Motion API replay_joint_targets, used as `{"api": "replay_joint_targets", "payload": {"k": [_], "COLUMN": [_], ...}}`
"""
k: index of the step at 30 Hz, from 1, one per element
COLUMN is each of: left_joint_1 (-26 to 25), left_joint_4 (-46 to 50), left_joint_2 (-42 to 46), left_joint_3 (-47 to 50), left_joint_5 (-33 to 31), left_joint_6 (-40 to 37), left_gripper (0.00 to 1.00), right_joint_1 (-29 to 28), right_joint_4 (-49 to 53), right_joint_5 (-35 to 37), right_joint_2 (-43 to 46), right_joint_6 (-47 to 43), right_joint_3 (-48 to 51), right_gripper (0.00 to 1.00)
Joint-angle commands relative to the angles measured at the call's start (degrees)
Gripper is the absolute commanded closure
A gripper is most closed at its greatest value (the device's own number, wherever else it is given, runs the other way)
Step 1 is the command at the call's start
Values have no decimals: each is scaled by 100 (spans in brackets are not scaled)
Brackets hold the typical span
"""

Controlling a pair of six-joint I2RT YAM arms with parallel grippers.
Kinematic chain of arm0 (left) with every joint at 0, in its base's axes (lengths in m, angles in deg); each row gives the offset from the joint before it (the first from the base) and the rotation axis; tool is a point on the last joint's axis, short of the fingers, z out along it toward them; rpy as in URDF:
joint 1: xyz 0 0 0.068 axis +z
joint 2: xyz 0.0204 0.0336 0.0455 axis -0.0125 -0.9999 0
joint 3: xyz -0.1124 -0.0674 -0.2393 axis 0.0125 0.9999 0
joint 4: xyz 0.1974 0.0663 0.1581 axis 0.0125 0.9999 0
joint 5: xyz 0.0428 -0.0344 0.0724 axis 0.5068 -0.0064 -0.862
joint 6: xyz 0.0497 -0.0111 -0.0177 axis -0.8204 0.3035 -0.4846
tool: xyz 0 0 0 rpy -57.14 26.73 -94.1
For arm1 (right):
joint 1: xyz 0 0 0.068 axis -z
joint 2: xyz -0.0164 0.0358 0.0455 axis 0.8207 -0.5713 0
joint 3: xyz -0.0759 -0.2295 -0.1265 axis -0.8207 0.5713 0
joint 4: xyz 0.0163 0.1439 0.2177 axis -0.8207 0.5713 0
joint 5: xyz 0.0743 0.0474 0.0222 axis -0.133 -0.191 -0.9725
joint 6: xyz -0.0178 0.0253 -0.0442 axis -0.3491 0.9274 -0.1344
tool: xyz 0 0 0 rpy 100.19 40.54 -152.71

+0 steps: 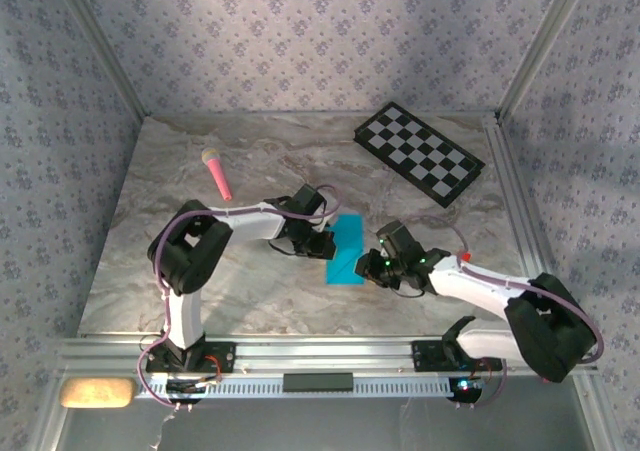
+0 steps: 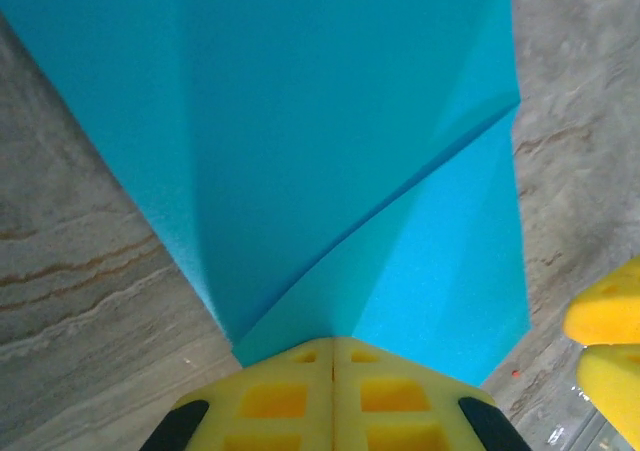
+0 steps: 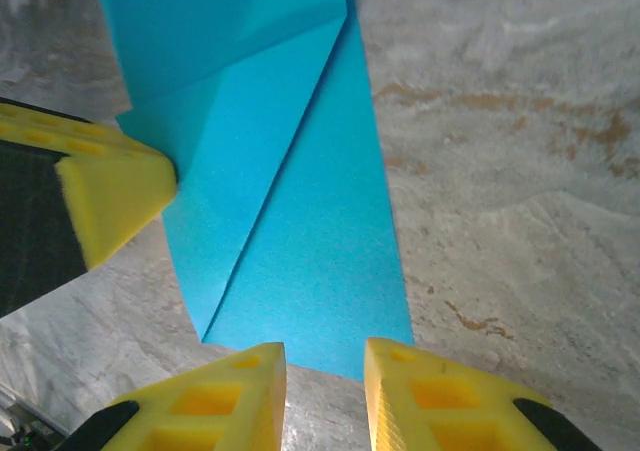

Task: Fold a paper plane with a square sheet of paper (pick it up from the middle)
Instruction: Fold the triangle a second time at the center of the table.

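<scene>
The square sheet of paper (image 1: 347, 250), bright cyan, lies flat on the marble table, folded into a narrow oblong with diagonal flaps (image 2: 330, 121). My left gripper (image 1: 324, 241) is shut, and its yellow tips (image 2: 333, 343) rest together on the sheet's left edge. I cannot tell whether a layer is pinched between them. My right gripper (image 1: 371, 268) stands open at the sheet's near end (image 3: 300, 231). Its midpoint (image 3: 325, 356) is just short of the paper's edge, and nothing is gripped. The left gripper's finger (image 3: 115, 186) touches the paper's side in the right wrist view.
A pink stick (image 1: 217, 173) lies at the back left of the table. At the back right is a black-and-white checkered board (image 1: 420, 153). Patterned walls close in the table on three sides.
</scene>
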Motion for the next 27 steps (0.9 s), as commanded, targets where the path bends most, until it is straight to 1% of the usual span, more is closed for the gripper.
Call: {"api": "replay_joint_targets", "payload": {"k": [1, 7, 13, 15, 17, 21, 25, 27], "left_joint_1": [8, 12, 6, 9, 7, 1, -4, -1], "left_joint_4": [158, 120, 86, 42, -22, -73, -60, -84], "left_joint_2": [-68, -41, 2, 24, 45, 55, 20, 29], "left_joint_3": [3, 114, 150, 177, 221, 284, 299, 317], "left_joint_5": [-17, -23, -65, -87, -79, -77, -115, -122], "left_joint_6": [-167, -144, -82, -23, 37, 53, 77, 88], "left_gripper": [93, 94, 94, 94, 95, 95, 95, 95], "right_joint_1": [-114, -208, -215, -223, -228, -202, -142, -69], "right_joint_4": [-108, -299, 240, 262, 188, -277, -1179, -1414], "right_joint_5": [9, 146, 378, 352, 343, 159, -41, -123], "right_joint_2": [-219, -375, -483, -487, -482, -665, -800, -852], "right_joint_6": [278, 416, 480, 498, 525, 528, 480, 446], "right_joint_3": [-49, -68, -220, -198, -167, -130, -49, -71], "right_gripper": [72, 72, 71, 70, 67, 64, 55, 53]}}
